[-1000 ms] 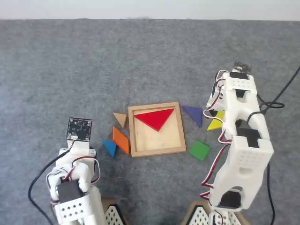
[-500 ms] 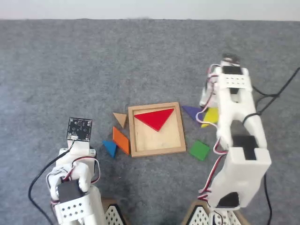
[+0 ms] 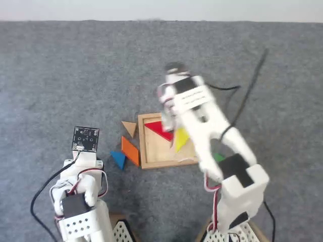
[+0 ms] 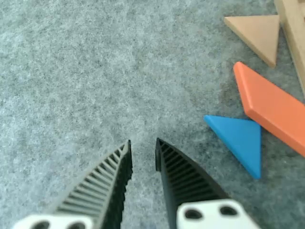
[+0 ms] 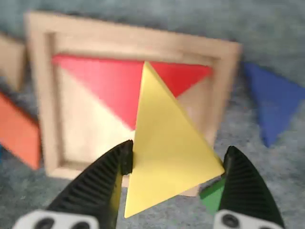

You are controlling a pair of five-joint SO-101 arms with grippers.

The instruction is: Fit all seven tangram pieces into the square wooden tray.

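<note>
Left claw [image 4: 143, 145]: low over the carpet close to the robot, jaws only a slit apart, holding nothing.
Loose pieces, left: the light blue triangle [image 4: 240, 140], orange slab [image 4: 269, 107] and tan triangle [image 4: 257, 31] lie flat on the carpet beside the tray's left rim.
Right claw [image 5: 178, 152]: spread wide and clamped on the yellow triangle [image 5: 167, 157], one pad on each side edge.
Yellow triangle: held above the tray [image 5: 133, 36], overlapping the red triangle [image 5: 105, 81]; I cannot tell whether they touch.
Handling: probably light, stiff painted wood. The thin, smooth edges could let it pivot, so grip across the broad middle, not the tips.
Red triangle: in the tray, long edge against the far rim.
Loose pieces, right: the green square [image 5: 212, 193] and dark blue triangle [image 5: 269, 105] lie on the carpet outside the tray.
</note>
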